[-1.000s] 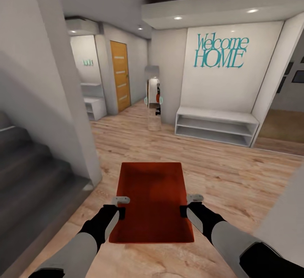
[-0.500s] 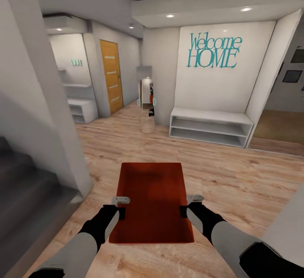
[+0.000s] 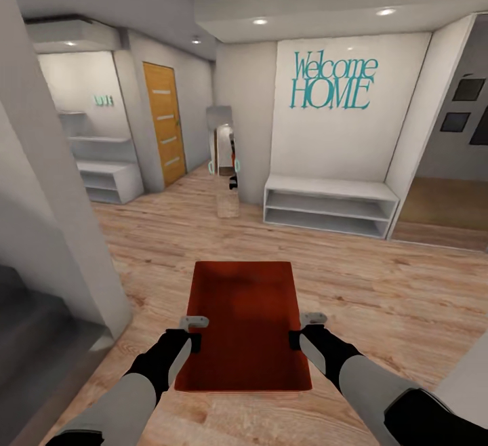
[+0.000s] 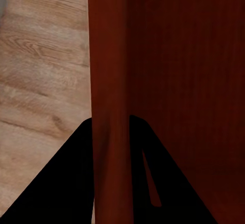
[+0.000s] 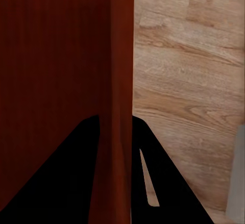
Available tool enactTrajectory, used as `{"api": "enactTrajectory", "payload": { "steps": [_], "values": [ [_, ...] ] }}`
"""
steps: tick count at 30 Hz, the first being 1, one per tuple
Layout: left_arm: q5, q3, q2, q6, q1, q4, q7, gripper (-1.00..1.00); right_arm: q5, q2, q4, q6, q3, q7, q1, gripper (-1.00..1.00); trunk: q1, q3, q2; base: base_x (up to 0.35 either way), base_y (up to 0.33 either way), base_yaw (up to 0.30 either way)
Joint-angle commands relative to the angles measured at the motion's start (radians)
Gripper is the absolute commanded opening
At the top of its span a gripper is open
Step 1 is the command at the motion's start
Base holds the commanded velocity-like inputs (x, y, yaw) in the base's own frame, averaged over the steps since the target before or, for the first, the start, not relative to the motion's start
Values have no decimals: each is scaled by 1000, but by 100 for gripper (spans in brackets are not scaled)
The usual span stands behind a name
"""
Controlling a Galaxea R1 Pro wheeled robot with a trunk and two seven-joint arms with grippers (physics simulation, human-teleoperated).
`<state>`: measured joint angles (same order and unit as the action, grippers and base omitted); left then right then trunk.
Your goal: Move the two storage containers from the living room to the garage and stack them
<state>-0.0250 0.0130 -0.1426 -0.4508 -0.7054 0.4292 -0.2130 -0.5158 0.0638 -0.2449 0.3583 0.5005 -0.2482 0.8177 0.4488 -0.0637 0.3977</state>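
One orange-red topless storage container (image 3: 244, 324) hangs level in front of me over light wood plank flooring. My left gripper (image 3: 193, 337) is shut on its left long wall and my right gripper (image 3: 298, 334) is shut on its right long wall. In the left wrist view the black fingers (image 4: 66, 183) pinch the container's red wall (image 4: 109, 55). The right wrist view has the same grip on the wall (image 5: 120, 55), with plank floor beside it. The second container, the garage and its concrete floor are out of view.
I face a hallway. A white low bench (image 3: 329, 205) stands under a "Welcome HOME" sign (image 3: 332, 83). A honey-wood door (image 3: 163, 124) and white shelves (image 3: 102, 175) are far left, a standing mirror (image 3: 227, 161) between. A wall corner (image 3: 61, 229) and grey stairs (image 3: 34, 344) are close left.
The whole view has shifted left as the camera moved along the hallway; the left wall corner and stairs slid toward the edge. The container stays in the same two-handed hold.
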Motion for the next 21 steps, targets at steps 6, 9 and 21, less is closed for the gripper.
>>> {"api": "enactTrajectory", "payload": {
  "steps": [6, 9, 21],
  "values": [
    [-15, -10, 11, -57, 0, -36, -8, -100, -20, -1, -27, 2, 35, -7, 1, -100, 1, -2, 2, 322, 0, 0],
    [-15, -10, 11, -57, 0, -36, -8, -100, -20, -2, -27, 2, 35, -7, 1, -100, 1, -2, 2, 322, 0, 0],
    [-15, -10, 11, -57, 0, -36, -8, -100, -20, -1, -27, 2, 36, -7, 1, -100, 1, -2, 2, 322, 0, 0]
  ]
}}
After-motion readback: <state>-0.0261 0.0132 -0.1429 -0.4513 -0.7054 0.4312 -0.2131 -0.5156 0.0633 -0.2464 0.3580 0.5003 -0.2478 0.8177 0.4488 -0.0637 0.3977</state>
